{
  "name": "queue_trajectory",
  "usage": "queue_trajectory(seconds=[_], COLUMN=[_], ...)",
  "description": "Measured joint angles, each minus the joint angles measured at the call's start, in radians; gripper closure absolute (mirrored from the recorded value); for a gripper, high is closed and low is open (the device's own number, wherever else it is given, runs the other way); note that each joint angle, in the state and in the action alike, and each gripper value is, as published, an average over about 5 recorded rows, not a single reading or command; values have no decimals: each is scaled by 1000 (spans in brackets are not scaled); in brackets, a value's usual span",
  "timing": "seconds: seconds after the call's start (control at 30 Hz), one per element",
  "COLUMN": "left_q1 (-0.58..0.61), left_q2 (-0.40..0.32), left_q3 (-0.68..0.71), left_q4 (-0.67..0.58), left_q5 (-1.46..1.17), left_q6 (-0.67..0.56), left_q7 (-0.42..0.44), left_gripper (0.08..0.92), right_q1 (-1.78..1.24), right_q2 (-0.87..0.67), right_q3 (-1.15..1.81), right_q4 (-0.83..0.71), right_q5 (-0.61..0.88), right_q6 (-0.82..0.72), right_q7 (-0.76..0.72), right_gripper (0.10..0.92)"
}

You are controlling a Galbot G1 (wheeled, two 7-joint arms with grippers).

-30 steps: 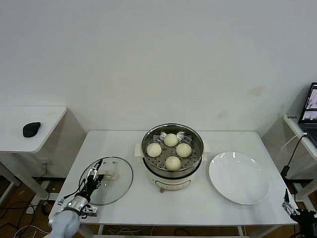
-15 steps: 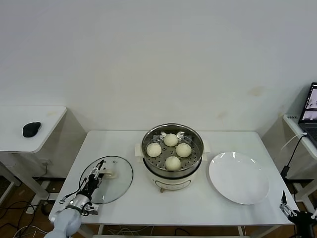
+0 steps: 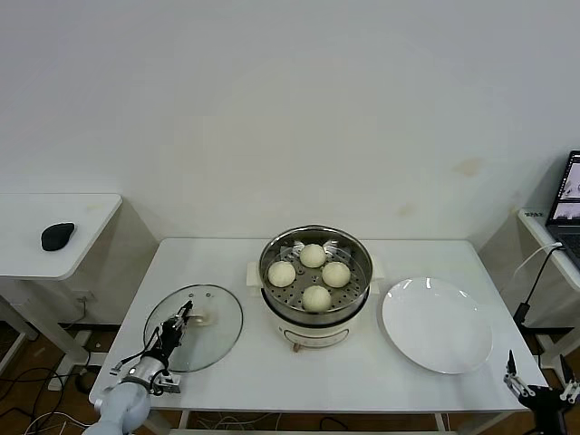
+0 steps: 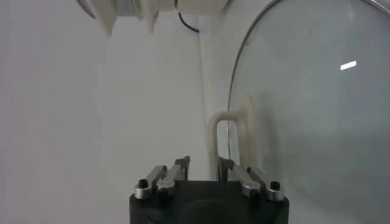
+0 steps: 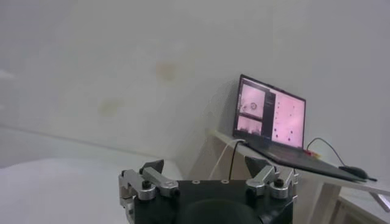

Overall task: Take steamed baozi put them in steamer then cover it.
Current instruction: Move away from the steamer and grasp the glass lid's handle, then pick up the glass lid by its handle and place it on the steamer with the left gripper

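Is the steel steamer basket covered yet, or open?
Open. The round steel steamer basket shows four pale buns uncovered; the clear glass lid lies flat on the table beside it.

No legible text, label, brand, number or sign found in any view. The laptop screen (image 5: 271, 115), right of centre in the right wrist view and at the right edge of the head view, shows pinkish windows whose contents cannot be read.
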Motion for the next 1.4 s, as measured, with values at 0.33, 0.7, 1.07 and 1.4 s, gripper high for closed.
queue_trajectory(seconds=[0.33,0.7,1.07,1.4], left_q1=[24,127,218,133], left_q2=[-16,21,129,177], left_q3=[-22,-102,-179,-14], left_q4=[-15,-205,-506,-661], left_q5=[-18,-58,-187,-234], left_q6=[5,59,179,310], left_q7=[-51,-41,118,220], left_gripper=[863,863,863,863], right_q1=[-2,1,-2,-14], right_q2=[-3,-10,-4,18], right_q3=[-6,-33,-75,-120], right_q4=[-1,7,27,48], right_q5=[-13,-26,-53,-94], right_q6=[3,-2,3,4], right_q7=[-3,-6,-4,5], right_gripper=[203,203,203,203])
